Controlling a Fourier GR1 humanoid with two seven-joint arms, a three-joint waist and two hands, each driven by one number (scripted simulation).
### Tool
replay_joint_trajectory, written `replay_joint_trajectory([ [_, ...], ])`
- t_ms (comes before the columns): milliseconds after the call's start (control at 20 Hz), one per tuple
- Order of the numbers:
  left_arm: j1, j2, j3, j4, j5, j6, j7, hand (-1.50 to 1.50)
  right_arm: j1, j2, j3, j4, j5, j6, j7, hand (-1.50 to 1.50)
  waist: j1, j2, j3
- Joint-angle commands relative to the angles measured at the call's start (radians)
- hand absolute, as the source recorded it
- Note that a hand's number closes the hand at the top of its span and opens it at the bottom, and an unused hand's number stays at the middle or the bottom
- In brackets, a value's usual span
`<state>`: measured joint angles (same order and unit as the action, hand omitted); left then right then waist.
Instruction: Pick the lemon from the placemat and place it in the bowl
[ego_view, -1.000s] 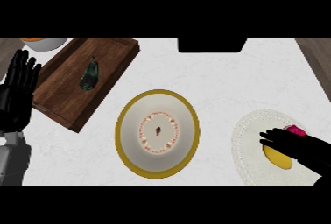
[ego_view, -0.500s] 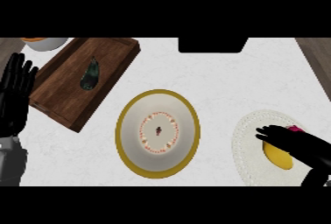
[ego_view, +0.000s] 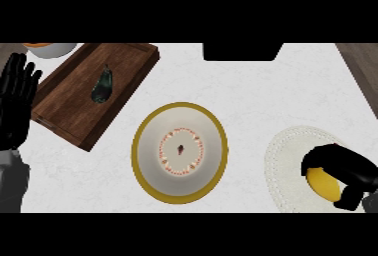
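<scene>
- The table (ego_view: 244, 95) is showing a pale, stone-like top with faint grey mottling, smooth and matt.
- At ten o'clock, the tray (ego_view: 66, 107) is looking like dark brown wood, its grain running lengthwise, with a dull finish.
- The bowl (ego_view: 179, 150) at the centre is appearing smooth and ceramic-like, cream inside with a mustard-yellow rim.
- At four o'clock, the placemat (ego_view: 284, 160) is looking off-white and lacy, with a finely textured edge.
- The lemon (ego_view: 323, 183) is showing smooth, plain yellow skin.
- The right hand (ego_view: 343, 167) and left hand (ego_view: 16, 107) are looking matt black.
</scene>
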<state>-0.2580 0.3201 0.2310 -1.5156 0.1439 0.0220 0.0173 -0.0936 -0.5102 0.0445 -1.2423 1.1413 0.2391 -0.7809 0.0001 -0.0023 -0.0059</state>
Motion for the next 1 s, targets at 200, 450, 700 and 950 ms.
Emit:
replay_joint_trajectory([
  [200, -0.024, 0.003, 0.014, 0.042, -0.001, -0.015, -0.004, 0.0, 0.03, -0.016, -0.04, 0.004, -0.008, -0.09, -0.107, 1.5, -0.005, 0.002, 0.006],
  [450, -0.042, -0.013, -0.007, 0.074, -0.011, -0.031, -0.055, 0.0, -0.329, -0.043, -0.121, 0.327, 0.016, -0.036, -0.051, 1.5, 0.043, 0.018, 0.008],
  [700, -0.067, -0.036, -0.036, 0.023, -0.014, -0.013, -0.009, 0.0, -0.498, -0.12, -0.173, 0.594, 0.071, -0.132, -0.051, 1.5, 0.077, 0.029, 0.012],
  [950, -0.051, -0.038, -0.022, 0.069, -0.009, -0.027, -0.057, 0.0, -0.642, -0.163, -0.256, 0.719, 0.037, -0.215, -0.071, 1.5, 0.063, 0.026, 0.01],
])
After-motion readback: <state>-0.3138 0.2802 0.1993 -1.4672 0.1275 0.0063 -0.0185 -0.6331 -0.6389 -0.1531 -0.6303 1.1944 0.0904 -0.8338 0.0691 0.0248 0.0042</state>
